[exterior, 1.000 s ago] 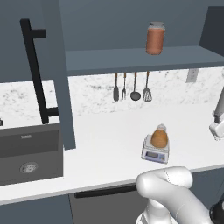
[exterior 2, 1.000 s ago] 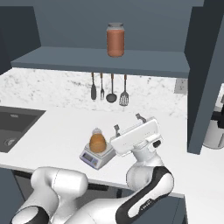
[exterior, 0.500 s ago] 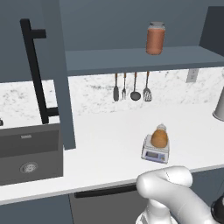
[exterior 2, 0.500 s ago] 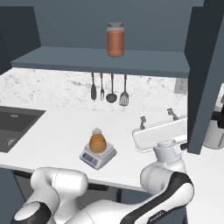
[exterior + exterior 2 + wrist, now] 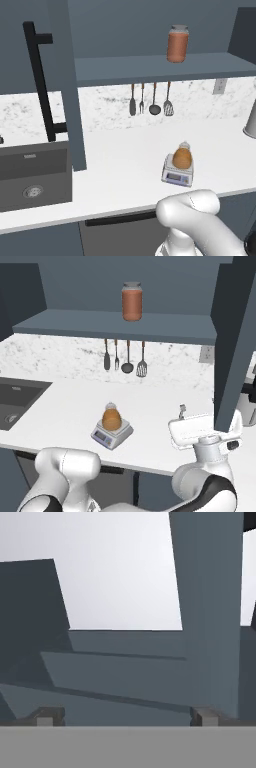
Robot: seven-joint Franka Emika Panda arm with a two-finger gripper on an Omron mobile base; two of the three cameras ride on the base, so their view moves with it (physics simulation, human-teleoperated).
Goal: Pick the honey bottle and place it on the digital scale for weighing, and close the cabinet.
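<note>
Pincer [image 5: 205,421] now swung right beside the open right cabinet door [image 5: 234,341], jaws wide and empty; to its left the honey bottle [image 5: 111,417] sits on the digital scale [image 5: 111,434]. Closing remains.

Even, diffuse light is falling across the scene, with no single source showing. The white counter [image 5: 125,165] is reading bright, nearly washed out; the cabinet [image 5: 65,75] is staying dim and flat. A soft shadow is lying under the shelf [image 5: 115,326]. All frames are looking slightly soft and pixelated. No glare or edge distortion is appearing.
</note>
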